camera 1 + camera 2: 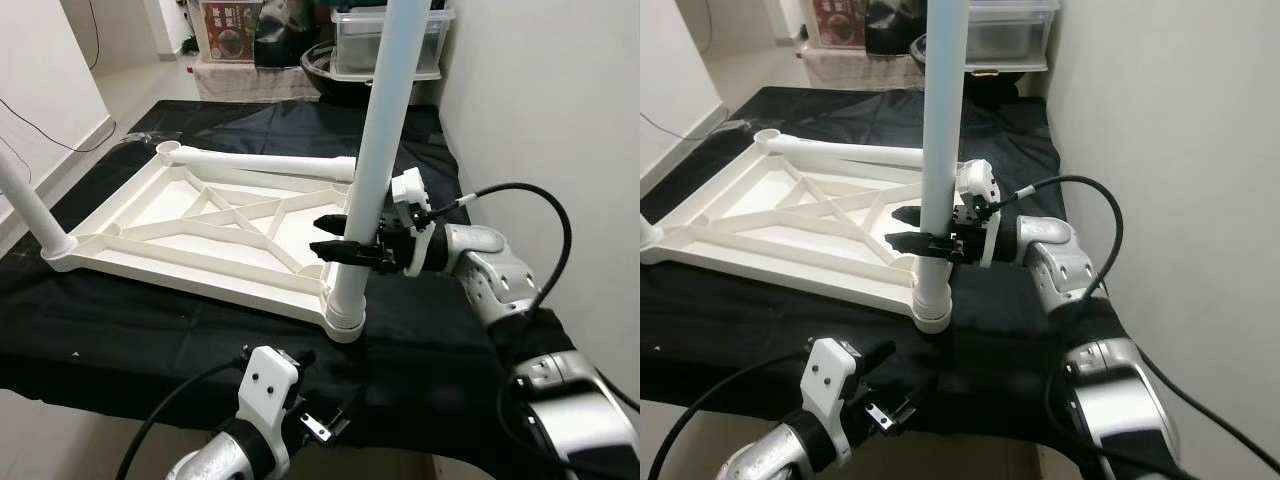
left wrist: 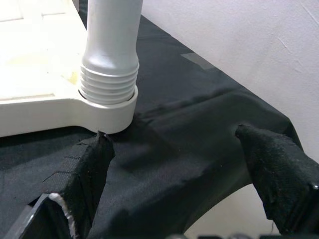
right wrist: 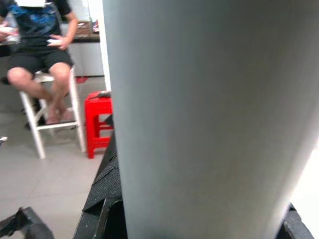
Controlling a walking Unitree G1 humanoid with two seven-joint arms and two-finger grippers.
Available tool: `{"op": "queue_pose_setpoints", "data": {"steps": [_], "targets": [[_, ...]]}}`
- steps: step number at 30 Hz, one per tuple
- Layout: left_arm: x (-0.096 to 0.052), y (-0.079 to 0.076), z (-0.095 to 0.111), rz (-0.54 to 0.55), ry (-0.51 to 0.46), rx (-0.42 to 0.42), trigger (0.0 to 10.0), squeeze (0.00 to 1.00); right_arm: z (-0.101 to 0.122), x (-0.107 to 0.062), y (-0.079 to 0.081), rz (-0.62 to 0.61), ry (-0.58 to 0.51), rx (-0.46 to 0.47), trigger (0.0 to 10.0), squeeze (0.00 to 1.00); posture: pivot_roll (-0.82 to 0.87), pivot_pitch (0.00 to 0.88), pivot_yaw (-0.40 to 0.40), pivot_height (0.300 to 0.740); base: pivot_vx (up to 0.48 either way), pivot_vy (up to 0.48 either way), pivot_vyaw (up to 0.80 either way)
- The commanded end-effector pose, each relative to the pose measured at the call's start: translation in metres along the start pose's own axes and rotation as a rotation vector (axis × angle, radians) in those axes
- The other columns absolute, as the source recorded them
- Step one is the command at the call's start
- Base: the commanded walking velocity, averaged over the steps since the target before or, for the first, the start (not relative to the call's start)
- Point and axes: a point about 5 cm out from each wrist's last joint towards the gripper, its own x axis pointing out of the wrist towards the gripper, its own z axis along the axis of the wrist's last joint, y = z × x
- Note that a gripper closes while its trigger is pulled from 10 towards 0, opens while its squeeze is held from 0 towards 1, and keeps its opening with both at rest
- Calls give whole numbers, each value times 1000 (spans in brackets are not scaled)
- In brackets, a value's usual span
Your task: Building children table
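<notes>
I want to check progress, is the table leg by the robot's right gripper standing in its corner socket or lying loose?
Standing: the leg rises upright from the tabletop's corner socket, right gripper around it.

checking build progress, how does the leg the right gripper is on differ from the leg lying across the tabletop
The gripped leg stands upright, its threaded end in the near corner socket of the upturned tabletop; the loose leg lies flat along the tabletop's far edge.

The right gripper is closed around the gripped leg; nothing holds the loose leg.

The left gripper hovers open near the gripped leg's base, away from the loose leg.

Both are plain white tubes.
</notes>
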Motion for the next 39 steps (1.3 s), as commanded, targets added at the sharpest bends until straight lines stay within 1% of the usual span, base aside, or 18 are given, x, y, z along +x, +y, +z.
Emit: {"op": "queue_pose_setpoints", "data": {"steps": [1, 5, 7, 10, 11, 12, 15, 16, 19, 21, 22, 24, 25, 27, 31, 32, 34, 39], "targets": [[1, 1, -4, 6, 13, 1, 10000, 0, -15, 2, 4, -23, 62, 32, 10000, 0, 83, 142, -28, 740, 0, 0, 0], [2, 2, -3, 6, 11, 3, 10000, 0, -18, 2, 4, -98, 89, 19, 10000, 0, 79, 141, -24, 740, 0, 0, 0], [3, 3, -3, 7, 9, 5, 10000, 0, -25, 6, -3, -263, 154, 29, 10000, 0, 75, 138, -24, 740, 0, 0, 0], [3, 4, -3, 8, 8, 6, 10000, 0, -27, 7, -6, -325, 182, 32, 10000, 0, 75, 138, -24, 740, 0, 0, 0], [4, 5, -3, 8, 7, 7, 10000, 0, -30, 8, -12, -450, 211, 46, 10000, 0, 71, 136, -24, 740, 0, 0, 0], [4, 5, -3, 8, 7, 7, 10000, 0, -30, 8, -12, -450, 211, 46, 10000, 0, 71, 136, -24, 740, 0, 0, 0], [5, 5, -3, 8, 3, 10, 10000, 0, -33, 5, -25, -753, 235, 79, 10000, 0, 72, 133, -26, 740, 0, 0, 0], [5, 5, -3, 8, 3, 10, 10000, 0, -33, 5, -25, -753, 235, 79, 10000, 0, 72, 133, -26, 740, 0, 0, 0], [5, 5, -3, 11, 0, 12, 10000, 0, -34, 0, -27, -951, 203, 135, 10000, 0, 70, 135, -27, 740, 0, 0, 0], [5, 5, -3, 11, 0, 12, 10000, 0, -34, 0, -27, -951, 203, 135, 10000, 0, 70, 135, -27, 740, 0, 0, 0], [6, 5, -3, 12, 0, 13, 10000, 0, -35, -2, -27, -1039, 188, 154, 10000, 0, 68, 134, -27, 740, 0, 0, 0], [6, 5, -3, 13, 0, 12, 10000, 0, -37, -9, -23, -1245, 184, 125, 10000, 0, 69, 135, -26, 740, 0, 0, 0], [6, 5, -3, 13, 0, 12, 10000, 0, -37, -9, -23, -1245, 184, 125, 10000, 0, 69, 135, -26, 740, 0, 0, 0], [6, 6, -3, 12, -1, 12, 10000, 0, -37, -10, -17, -1376, 197, 79, 10000, 0, 68, 137, -23, 740, 0, 0, 0], [7, 6, -3, 11, -2, 13, 10000, 0, -36, -5, -7, -1503, 182, 37, 10000, 0, 68, 137, -23, 740, 0, 0, 0], [7, 6, -3, 11, -2, 13, 10000, 0, -36, -5, -7, -1503, 182, 37, 10000, 0, 68, 137, -23, 740, 0, 0, 0], [7, 6, -3, 11, -3, 14, 10000, 0, -38, 1, 2, -1618, 191, 17, 10000, 0, 68, 136, -26, 740, 0, 0, 0], [7, 7, -3, 11, -4, 13, 10000, 0, -41, 6, 9, -1693, 216, 19, 10000, 0, 67, 135, -24, 740, 0, 0, 0]]}}
